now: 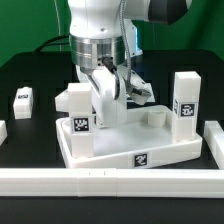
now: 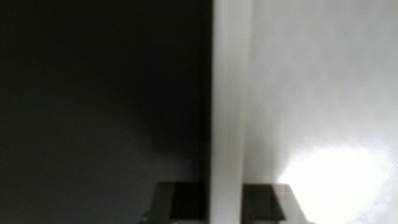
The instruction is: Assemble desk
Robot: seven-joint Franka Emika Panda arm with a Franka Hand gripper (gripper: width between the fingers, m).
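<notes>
Leg-fitting step in hand. The desk top (image 1: 165, 148) lies mid-table (image 1: 35, 65), toward the front edge. The gripper (image 1: 110, 88) is clamped on the thin rim of the desk top. Next move, in my judgement: turn the desk top round by its rim

Desk top (image 1: 170, 152): white plastic, smooth, faintly glossy. Leg (image 1: 185, 97): same white plastic, with a matt black-and-white printed tag. Tabletop (image 1: 30, 65): black, matt.
</notes>
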